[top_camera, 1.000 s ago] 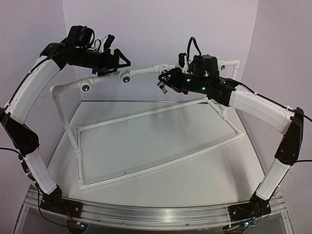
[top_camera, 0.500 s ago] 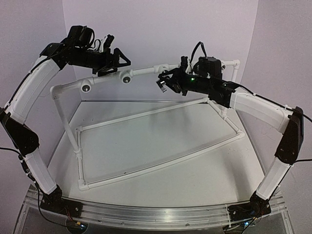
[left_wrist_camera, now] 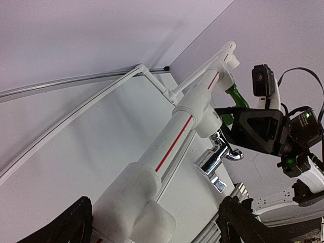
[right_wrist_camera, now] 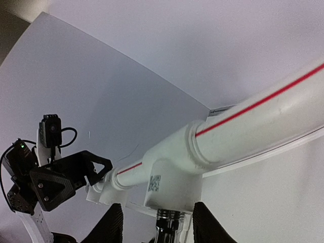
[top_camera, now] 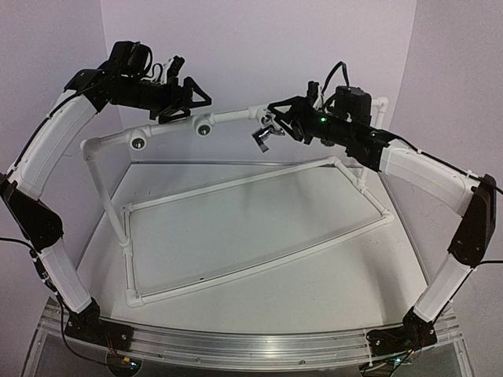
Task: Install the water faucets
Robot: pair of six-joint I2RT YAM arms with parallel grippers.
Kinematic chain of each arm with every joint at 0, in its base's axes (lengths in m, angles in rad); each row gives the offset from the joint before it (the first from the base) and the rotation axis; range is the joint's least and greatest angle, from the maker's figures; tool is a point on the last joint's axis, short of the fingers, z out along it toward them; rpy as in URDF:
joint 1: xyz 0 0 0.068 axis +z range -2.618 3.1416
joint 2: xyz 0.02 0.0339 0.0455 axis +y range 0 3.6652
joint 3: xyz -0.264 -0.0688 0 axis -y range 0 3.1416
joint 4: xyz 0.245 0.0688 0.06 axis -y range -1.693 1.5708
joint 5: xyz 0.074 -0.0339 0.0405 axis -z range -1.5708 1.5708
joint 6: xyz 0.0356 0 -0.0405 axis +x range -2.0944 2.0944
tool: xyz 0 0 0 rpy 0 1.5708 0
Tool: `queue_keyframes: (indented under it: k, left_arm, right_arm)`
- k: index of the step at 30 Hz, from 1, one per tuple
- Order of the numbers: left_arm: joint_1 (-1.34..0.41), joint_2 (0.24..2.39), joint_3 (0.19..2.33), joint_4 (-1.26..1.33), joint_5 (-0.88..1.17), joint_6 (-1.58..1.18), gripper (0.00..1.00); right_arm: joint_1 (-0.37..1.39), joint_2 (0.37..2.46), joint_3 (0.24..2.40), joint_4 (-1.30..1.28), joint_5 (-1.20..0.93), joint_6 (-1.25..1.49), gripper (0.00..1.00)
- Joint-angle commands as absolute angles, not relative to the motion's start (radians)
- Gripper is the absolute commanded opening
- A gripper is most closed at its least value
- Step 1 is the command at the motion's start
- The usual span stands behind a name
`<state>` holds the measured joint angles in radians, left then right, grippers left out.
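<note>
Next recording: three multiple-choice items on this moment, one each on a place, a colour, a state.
1. The chrome faucet is: A on the table; B under a fitting on the top pipe; C lying on the lower frame.
2. The other faucet is: A red; B green; C blue.
3. The right gripper is: A open; B shut; C out of view.
Answers: B, it hangs from the fitting; B, green in the left wrist view; A, gaps either side of the faucet's neck.

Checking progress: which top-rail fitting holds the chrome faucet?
The fitting at the right claw; the chrome faucet hangs under it. The two to its left show empty dark holes.
</note>
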<state>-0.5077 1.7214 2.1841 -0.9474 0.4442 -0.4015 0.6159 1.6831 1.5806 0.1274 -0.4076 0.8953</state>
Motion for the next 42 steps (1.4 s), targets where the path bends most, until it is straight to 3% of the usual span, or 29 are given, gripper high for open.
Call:
queue_keyframes:
  k: [1,12,17,23,28,35,39,42]
  left_arm:
    - [-0.518,1.731,2.182,-0.984,0.498,-0.419,0.85]
    - [-0.514,1.733,2.176,-0.979,0.495,-0.432,0.87]
    - [-0.512,1.741,2.186,-0.984,0.477,-0.434,0.92]
    - [-0.511,1.757,2.211,-1.005,0.442,-0.439,1.0]
    - [-0.51,1.755,2.213,-1.002,0.431,-0.438,1.0]
    - [-0.511,1.747,2.197,-0.983,0.441,-0.44,1.0]
    - [-0.511,1.732,2.172,-0.965,0.444,-0.442,1.0]
    - [-0.511,1.717,2.158,-0.962,0.438,-0.439,1.0]
  right_arm:
    - [0.604,1.644,1.582,0.218,-0.362,0.871,0.51]
    - [0.605,1.566,1.561,0.18,-0.34,0.632,0.78]
    - [0.605,1.555,1.626,0.05,-0.379,0.461,0.98]
    - [0.662,1.542,1.723,-0.189,-0.334,0.139,0.98]
    - [0.838,1.455,1.684,-0.321,-0.129,-0.347,0.98]
    - [1.085,1.406,1.539,-0.294,0.265,-0.799,0.98]
    - [1.18,1.471,1.456,-0.101,0.543,-0.973,0.98]
    - [1.19,1.517,1.444,-0.001,0.636,-1.047,0.98]
